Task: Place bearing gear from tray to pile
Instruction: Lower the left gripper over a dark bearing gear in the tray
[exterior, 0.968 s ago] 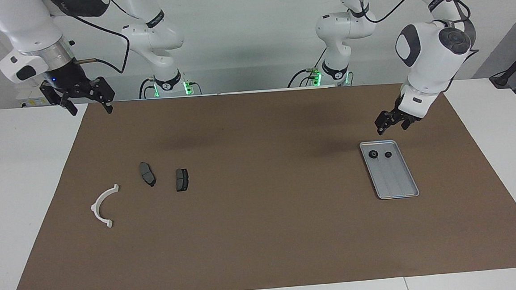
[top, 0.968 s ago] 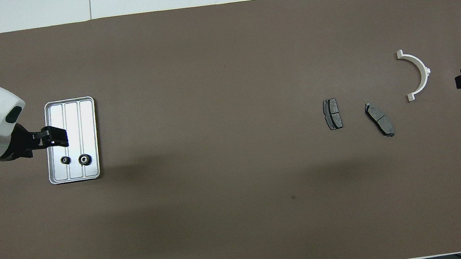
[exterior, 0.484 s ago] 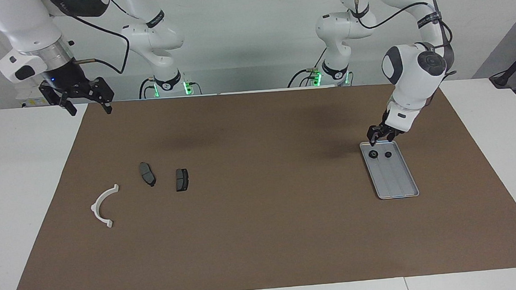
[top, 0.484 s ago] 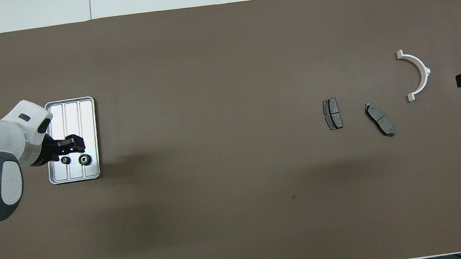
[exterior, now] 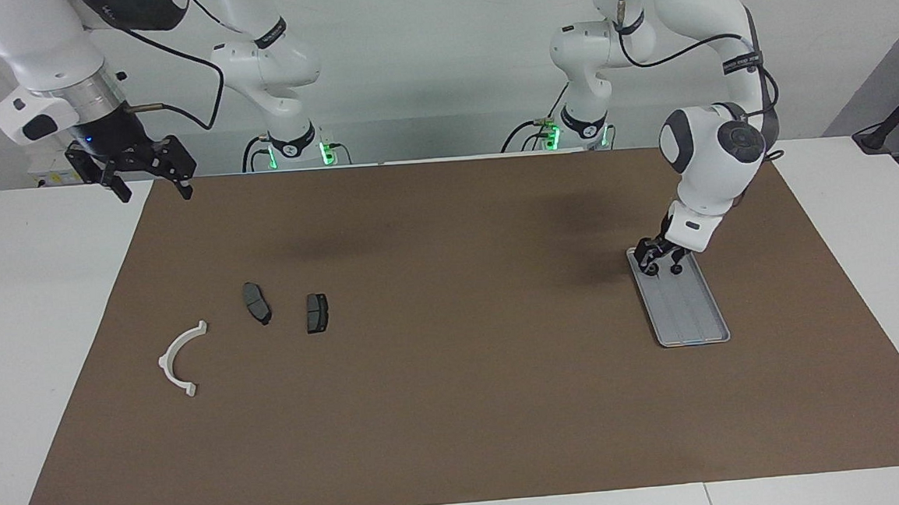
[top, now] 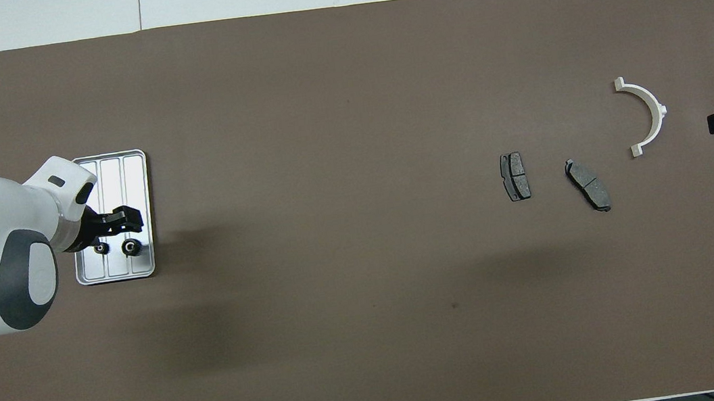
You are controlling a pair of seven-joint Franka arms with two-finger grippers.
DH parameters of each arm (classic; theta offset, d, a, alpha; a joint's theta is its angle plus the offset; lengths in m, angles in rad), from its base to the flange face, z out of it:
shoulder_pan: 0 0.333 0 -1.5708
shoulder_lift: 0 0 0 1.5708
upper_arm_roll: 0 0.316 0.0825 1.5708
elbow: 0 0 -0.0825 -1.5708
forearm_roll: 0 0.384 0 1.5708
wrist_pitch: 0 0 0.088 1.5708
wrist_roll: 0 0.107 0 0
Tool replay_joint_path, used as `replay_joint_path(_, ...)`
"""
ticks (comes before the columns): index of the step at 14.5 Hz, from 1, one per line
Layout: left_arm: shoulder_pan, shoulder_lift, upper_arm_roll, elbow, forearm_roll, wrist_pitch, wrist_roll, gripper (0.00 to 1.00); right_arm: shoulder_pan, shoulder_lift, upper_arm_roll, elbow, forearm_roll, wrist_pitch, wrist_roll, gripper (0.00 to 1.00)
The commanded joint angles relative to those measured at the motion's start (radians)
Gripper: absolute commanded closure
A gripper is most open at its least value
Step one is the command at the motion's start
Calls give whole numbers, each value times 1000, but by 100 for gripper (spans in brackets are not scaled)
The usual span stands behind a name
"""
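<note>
Two gears (top: 115, 247) sit at the tray's (exterior: 691, 308) robot-side end, under the left gripper (exterior: 659, 258), fingers spread. The right gripper (exterior: 144, 173) waits, spread, above the mat's (exterior: 459, 408) side edge.

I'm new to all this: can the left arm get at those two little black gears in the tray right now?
Probably yes. The left gripper is low over the tray's robot-side end, where both gears lie uncovered with nothing else around them. Contact can't be confirmed.
</note>
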Motion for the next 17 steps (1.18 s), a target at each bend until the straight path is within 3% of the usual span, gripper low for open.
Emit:
replay_joint_path(1,13,8,5,-15,6,29,39,25,-14,4,4,-1,-5,29,12,0)
replay_joint_path(3,24,11,5,-30,8,33,40,31,-14,5,6,1,-5,33,12,0)
replay_joint_path(17,12,20,3,-67,6,72,30,32,-16,5,4,1,-5,33,14,0)
